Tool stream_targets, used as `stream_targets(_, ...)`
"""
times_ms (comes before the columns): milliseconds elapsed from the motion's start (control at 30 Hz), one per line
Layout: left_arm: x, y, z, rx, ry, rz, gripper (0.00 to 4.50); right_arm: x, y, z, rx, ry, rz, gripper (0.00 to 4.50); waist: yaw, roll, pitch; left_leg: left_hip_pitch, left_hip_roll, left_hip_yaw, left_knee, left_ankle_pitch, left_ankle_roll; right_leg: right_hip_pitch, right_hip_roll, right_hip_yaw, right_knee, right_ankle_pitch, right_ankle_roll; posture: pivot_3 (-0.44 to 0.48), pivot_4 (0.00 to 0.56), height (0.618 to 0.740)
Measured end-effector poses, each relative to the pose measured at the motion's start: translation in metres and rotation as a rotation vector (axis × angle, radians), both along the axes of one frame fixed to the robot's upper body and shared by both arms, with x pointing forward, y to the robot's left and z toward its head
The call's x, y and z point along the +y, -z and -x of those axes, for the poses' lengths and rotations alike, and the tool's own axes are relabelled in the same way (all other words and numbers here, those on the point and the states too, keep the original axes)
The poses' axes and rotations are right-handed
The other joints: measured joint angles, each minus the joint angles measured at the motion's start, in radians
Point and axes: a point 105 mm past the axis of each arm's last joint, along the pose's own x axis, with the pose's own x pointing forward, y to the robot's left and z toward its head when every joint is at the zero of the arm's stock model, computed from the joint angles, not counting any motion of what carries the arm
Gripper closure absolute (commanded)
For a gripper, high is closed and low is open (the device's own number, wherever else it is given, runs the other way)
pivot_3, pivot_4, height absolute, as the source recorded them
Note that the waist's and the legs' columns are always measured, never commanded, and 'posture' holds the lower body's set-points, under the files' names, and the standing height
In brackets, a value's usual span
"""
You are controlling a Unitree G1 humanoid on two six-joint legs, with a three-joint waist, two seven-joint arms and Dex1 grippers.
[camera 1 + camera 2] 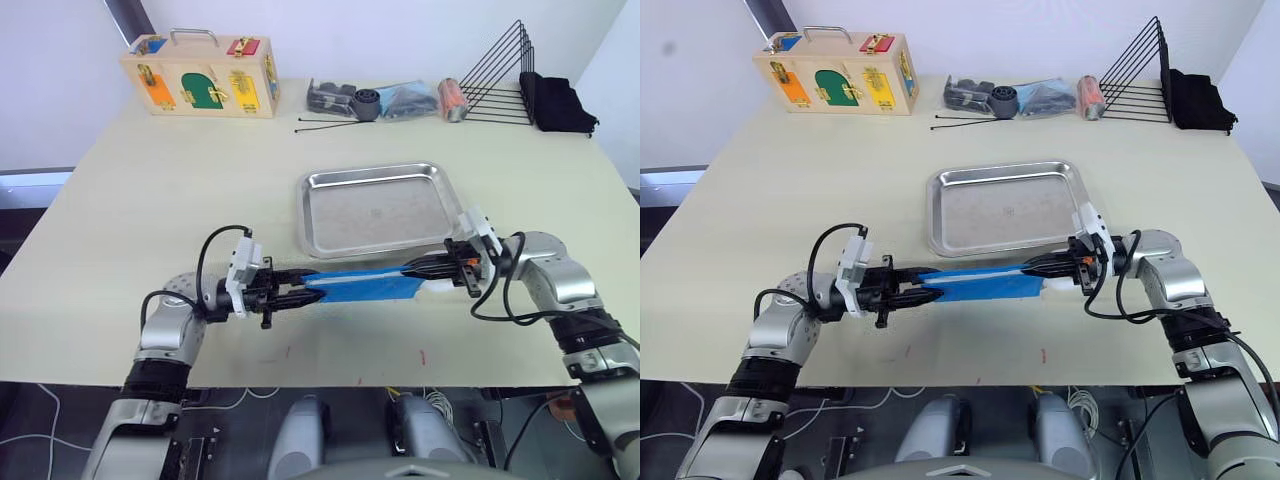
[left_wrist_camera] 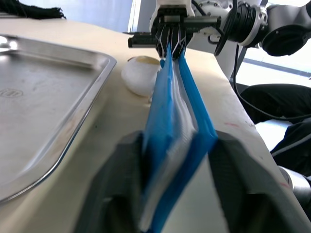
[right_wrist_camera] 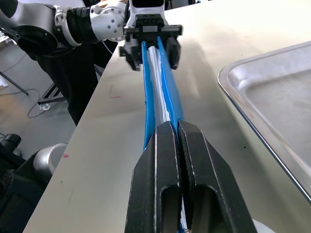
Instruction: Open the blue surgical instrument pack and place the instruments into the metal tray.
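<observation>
Pack (image 1: 362, 286) strung edge-up betw. both grippers, just in front of tray (image 1: 375, 208), long axis L–R. L gripper (image 1: 310, 295) clamped on L end; R gripper (image 1: 408, 269) pinched tight on R end. Pack not yet open.

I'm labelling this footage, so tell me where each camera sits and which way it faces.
Head stereo pair: looks down over both arms at the shiny steel rectangular tray.
Left wrist: looks along the left end effector up the flat blue fabric pouch.
Right wrist: looks along the right end effector down it.
Both wrist views share the pouch and tray.
</observation>
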Motion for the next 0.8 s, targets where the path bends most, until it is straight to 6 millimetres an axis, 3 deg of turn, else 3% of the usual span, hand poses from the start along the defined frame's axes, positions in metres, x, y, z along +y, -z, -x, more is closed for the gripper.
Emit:
stream_targets(67, -0.001, 0.000, -0.001, -0.001, -0.001, 0.005, 4.47, 0.000, -0.001, -0.001, -0.003, 0.004, -0.002, 4.50, 0.000, 0.000, 0.000, 0.000, 0.000, 0.000, 0.000, 0.000, 0.000, 0.000, 0.000, 0.000, 0.000, 0.000, 0.000, 0.000, 0.150, 0.740)
stream_targets(267, -0.001, 0.000, -0.001, 0.002, 0.000, 0.009, 4.47, 0.000, 0.000, -0.003, -0.021, 0.023, 0.007, 4.50, 0.002, 0.000, 0.000, 0.000, 0.000, 0.000, 0.000, 0.000, 0.000, 0.000, 0.000, 0.000, 0.000, 0.000, 0.000, 0.000, 0.150, 0.740)
stream_targets(433, -0.002, 0.001, 0.001, 0.002, 0.005, 0.008, 4.50, -0.010, -0.004, -0.003, 0.013, 0.074, -0.012, 2.94, 0.004, 0.000, 0.000, -0.001, 0.000, 0.000, 0.000, 0.000, 0.000, 0.000, -0.001, 0.000, -0.001, 0.000, 0.000, 0.000, 0.150, 0.740)
stream_targets(500, -0.002, 0.001, 0.005, 0.002, 0.009, 0.008, 4.50, -0.022, -0.006, -0.001, 0.023, 0.115, -0.009, 2.02, 0.006, 0.000, 0.000, -0.001, 0.000, 0.000, 0.000, 0.000, 0.000, 0.000, -0.001, -0.001, -0.001, 0.000, 0.000, 0.000, 0.150, 0.740)
stream_targets(567, -0.002, 0.001, 0.007, -0.003, 0.010, 0.003, 4.50, -0.036, -0.009, 0.002, 0.037, 0.163, -0.006, 0.68, 0.004, 0.000, 0.000, -0.001, -0.001, 0.000, 0.000, 0.000, 0.000, 0.000, -0.001, 0.000, -0.001, 0.000, 0.000, 0.000, 0.150, 0.740)
stream_targets(600, -0.002, 0.001, 0.007, -0.003, 0.011, 0.003, 4.50, -0.037, -0.009, 0.002, 0.037, 0.166, -0.006, 0.30, 0.004, 0.000, 0.000, -0.001, -0.001, 0.000, 0.000, 0.000, 0.000, 0.000, -0.001, 0.000, -0.001, 0.000, 0.000, 0.000, 0.150, 0.740)
stream_targets(633, -0.002, 0.002, 0.007, -0.003, 0.010, 0.000, 4.50, -0.044, -0.012, 0.002, 0.034, 0.196, -0.013, 0.03, 0.003, 0.000, 0.000, -0.001, -0.001, 0.000, 0.000, 0.000, 0.000, 0.000, -0.001, 0.000, 0.000, 0.000, 0.000, 0.000, 0.150, 0.740)
stream_targets(800, -0.003, 0.001, 0.011, -0.014, 0.017, -0.007, 4.50, -0.076, -0.020, -0.007, -0.015, 0.386, -0.008, 0.03, 0.001, 0.000, 0.000, -0.001, -0.001, 0.000, 0.000, 0.000, 0.000, 0.000, -0.001, 0.000, -0.001, 0.000, 0.000, 0.000, 0.150, 0.740)
